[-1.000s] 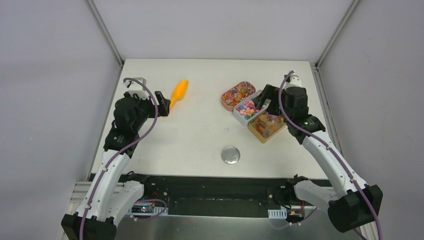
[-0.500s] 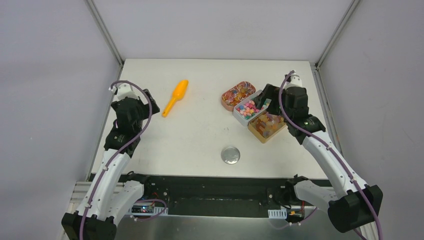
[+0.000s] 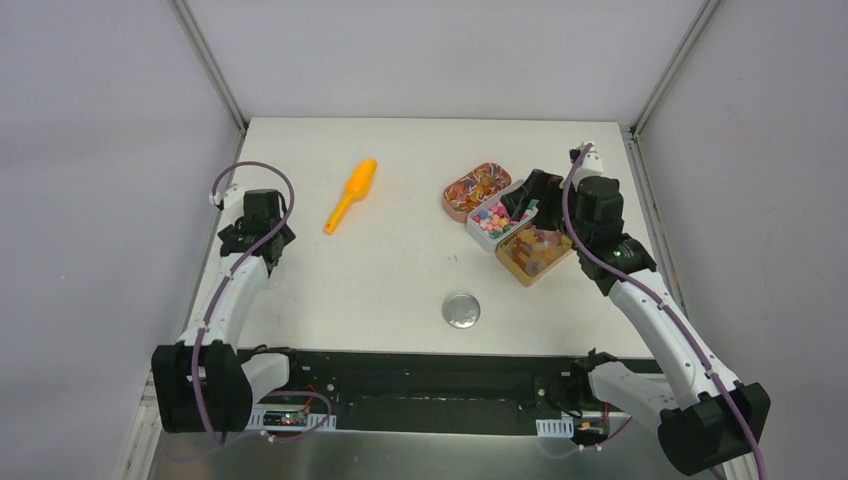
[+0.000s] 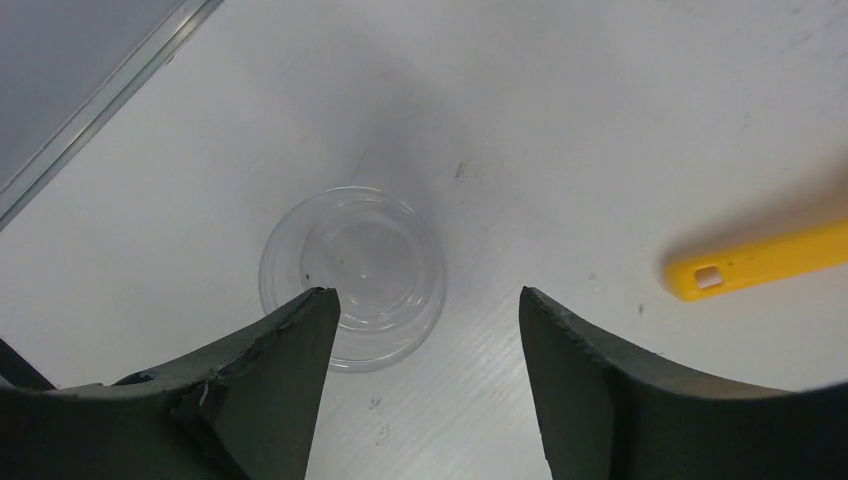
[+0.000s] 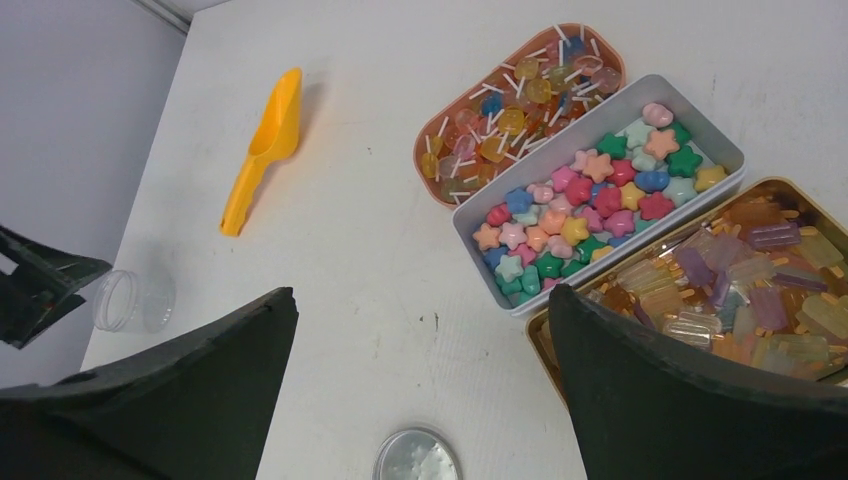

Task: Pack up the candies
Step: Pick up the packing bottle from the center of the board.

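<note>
Pastel candies [image 5: 590, 205] in tray [image 5: 478, 265], long axis seemingly diagonal; left fingers [image 4: 250, 400], right fingers [image 5: 680, 400] apart.

Tool [image 4: 425, 296] spread over clear cup [image 4: 353, 270]; scoop handle [image 4: 762, 262] right.

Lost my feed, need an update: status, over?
Left gripper open over clear jar. Right gripper open above candies, all in trays. Scoop lies untouched; nothing blocking.
</note>
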Motion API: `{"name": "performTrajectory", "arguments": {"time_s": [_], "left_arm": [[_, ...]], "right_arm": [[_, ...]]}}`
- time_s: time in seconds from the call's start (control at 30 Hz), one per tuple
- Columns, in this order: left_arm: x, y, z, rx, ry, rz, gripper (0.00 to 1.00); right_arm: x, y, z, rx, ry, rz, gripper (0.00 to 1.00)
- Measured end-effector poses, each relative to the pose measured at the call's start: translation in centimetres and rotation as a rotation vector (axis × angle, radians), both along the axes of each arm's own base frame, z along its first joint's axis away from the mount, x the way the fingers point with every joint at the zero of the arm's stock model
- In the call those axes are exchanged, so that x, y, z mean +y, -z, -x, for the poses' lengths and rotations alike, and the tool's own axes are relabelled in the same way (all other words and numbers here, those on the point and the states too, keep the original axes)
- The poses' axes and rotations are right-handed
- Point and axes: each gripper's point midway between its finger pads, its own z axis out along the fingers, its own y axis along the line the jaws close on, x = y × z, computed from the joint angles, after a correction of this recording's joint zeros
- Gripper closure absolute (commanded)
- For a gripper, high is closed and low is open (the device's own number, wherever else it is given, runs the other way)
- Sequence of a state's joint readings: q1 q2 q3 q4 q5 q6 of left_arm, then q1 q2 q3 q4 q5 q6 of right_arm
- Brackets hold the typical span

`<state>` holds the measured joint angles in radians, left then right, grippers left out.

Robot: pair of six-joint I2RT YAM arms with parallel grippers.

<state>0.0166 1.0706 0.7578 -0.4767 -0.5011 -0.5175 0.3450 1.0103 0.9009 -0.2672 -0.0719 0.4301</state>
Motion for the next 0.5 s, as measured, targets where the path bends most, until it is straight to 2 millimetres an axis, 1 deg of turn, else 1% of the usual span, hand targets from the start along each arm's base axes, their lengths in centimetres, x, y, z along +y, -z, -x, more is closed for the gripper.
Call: {"name": "performTrajectory", "arguments": {"time_s": [0.07, 0.1, 0.17, 0.33, 0.43, 0.5], "left_arm": [[0.6, 1.8, 0.3, 0.067, -0.027, 0.012, 0.38], [0.6, 2.3, 0.3, 0.086, -0.031, 0.016, 0.39], [0.9, 3.2, 0.3, 0.111, -0.043, 0.032, 0.46], [2.0, 4.4, 0.3, 0.128, -0.077, 0.081, 0.59], [1.6, 5.0, 0.2, 0.145, -0.062, 0.099, 0.64], [1.3, 5.1, 0.1, 0.147, -0.051, 0.112, 0.73]], "right_arm": [[0.3, -0.5, 0.3, -0.013, -0.020, -0.010, 0.00], [0.4, -0.7, 0.4, -0.021, -0.026, -0.015, 0.00], [0.5, -1.2, 0.6, -0.034, -0.039, -0.024, 0.00], [0.7, -2.5, 1.3, -0.074, -0.065, -0.037, 0.00], [0.8, -3.3, 1.5, -0.104, -0.076, -0.044, 0.00], [0.9, -3.5, 1.6, -0.113, -0.083, -0.045, 0.00]]}}
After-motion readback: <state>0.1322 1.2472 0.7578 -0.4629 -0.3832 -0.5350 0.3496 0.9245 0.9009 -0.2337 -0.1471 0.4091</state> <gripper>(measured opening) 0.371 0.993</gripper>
